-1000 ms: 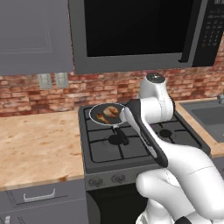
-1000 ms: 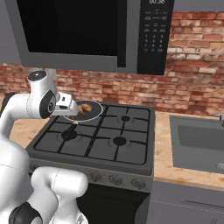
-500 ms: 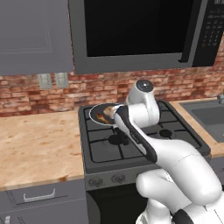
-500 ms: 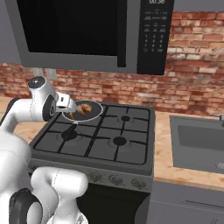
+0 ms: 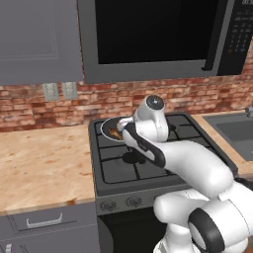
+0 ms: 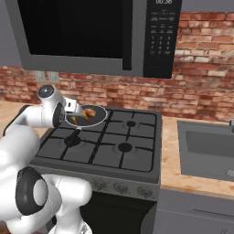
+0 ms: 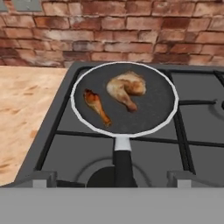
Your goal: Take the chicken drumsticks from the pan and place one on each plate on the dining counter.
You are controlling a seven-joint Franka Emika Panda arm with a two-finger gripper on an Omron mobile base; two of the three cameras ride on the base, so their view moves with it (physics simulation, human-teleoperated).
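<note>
The pan (image 7: 165,114) sits on the stove's back left burner, its black handle (image 7: 123,162) pointing toward me. Two chicken drumsticks lie in it: a slim one (image 7: 97,106) on the left and a plumper one (image 7: 124,89) to its right. My gripper (image 7: 113,178) hovers open just short of the pan, above the handle, one fingertip (image 7: 41,178) on each side, with nothing between them. The arm partly covers the pan (image 5: 109,129) in the left base view. From the right, the pan (image 6: 93,119) shows beside my hand with the drumsticks (image 6: 89,112) in it. The plates and the dining counter are out of view.
A black stove (image 6: 105,146) with burner grates surrounds the pan. A microwave (image 5: 153,34) hangs overhead, against a brick wall (image 7: 113,30). A wood-look worktop (image 5: 39,168) lies to the left and a sink (image 6: 205,146) to the right.
The arm has swung left and down, bringing the hand closer to the pan. The gripper has stayed open, and the drumsticks have not moved.
</note>
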